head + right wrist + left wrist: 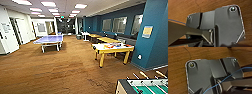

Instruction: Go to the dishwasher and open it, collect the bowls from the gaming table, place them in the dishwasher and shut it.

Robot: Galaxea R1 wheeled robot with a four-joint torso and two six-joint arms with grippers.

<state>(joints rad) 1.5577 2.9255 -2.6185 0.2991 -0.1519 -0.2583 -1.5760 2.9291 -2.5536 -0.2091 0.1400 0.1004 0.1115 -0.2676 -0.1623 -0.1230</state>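
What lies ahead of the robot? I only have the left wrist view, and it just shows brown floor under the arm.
Observer: In the head view, the gaming table, white top on yellow legs, stands ahead to the right, near the blue wall.
Operator: Anything on it?
Observer: Some small colourful things lie on its top. They are too blurred to tell whether they are bowls.
Operator: And closer to the robot?
Observer: Part of a table-football table shows at the lower right, nearer than the gaming table.
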